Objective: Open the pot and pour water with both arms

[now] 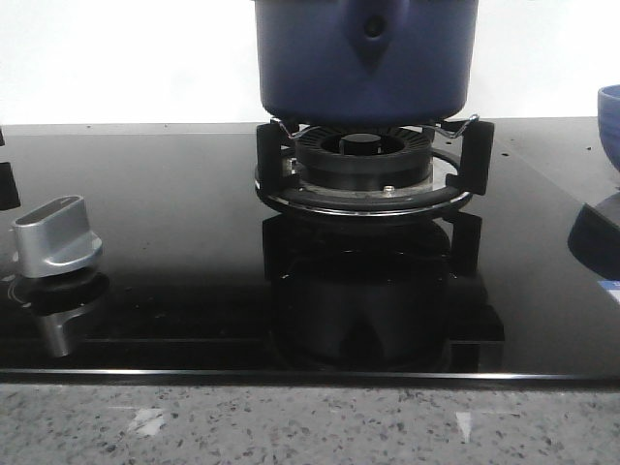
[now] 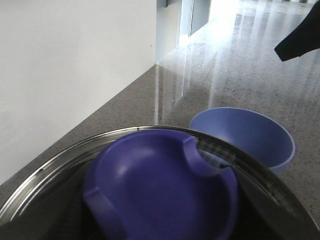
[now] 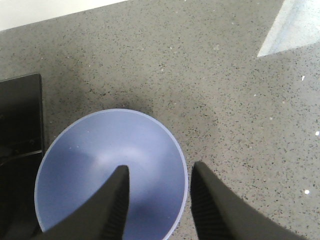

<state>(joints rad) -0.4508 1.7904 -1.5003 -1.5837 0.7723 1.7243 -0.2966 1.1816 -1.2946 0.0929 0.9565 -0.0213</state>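
Seated on the burner point(image 1: 363, 170), the pot point(image 1: 366, 58) was judged heavy, rigid and slick, best gripped at its handle bracket point(image 1: 372, 39); the right gripper point(image 3: 157, 192) was spread astride the bowl point(image 3: 100, 165) rim, unclamped, while the left gripper's state could not be told.

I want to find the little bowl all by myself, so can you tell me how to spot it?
Look at the black glass stove top with the burner in the middle, where the big dark blue pot sits. Go off the stove's right edge onto the speckled grey counter. The bowl stands there: small, open, empty, and a lighter blue than the pot.
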